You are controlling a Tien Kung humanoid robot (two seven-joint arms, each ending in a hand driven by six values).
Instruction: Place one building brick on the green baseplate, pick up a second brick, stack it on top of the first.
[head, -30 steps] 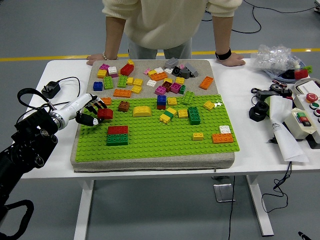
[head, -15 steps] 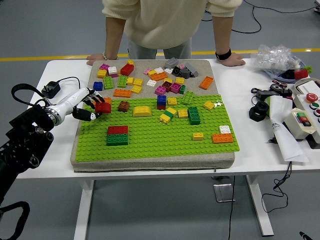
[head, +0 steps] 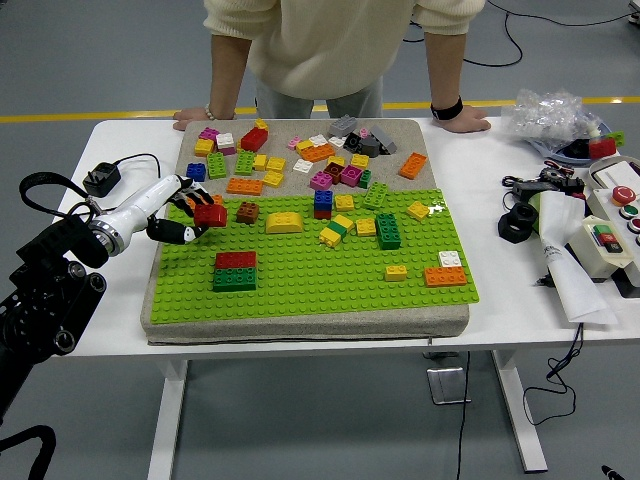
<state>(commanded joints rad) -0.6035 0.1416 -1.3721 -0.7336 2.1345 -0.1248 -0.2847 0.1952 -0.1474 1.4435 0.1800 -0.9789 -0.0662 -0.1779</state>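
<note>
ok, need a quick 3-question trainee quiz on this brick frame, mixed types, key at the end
1. True or false: the left hand is gripping a red brick near the left edge of the green baseplate.
2. On the baseplate sits a two-brick stack. Which colour is on top? A) green B) red C) yellow
3. Fill in: the person's hands rest on the table's ____ edge.

Key: 1 true. 2 B, red over green. 3 far.
</note>
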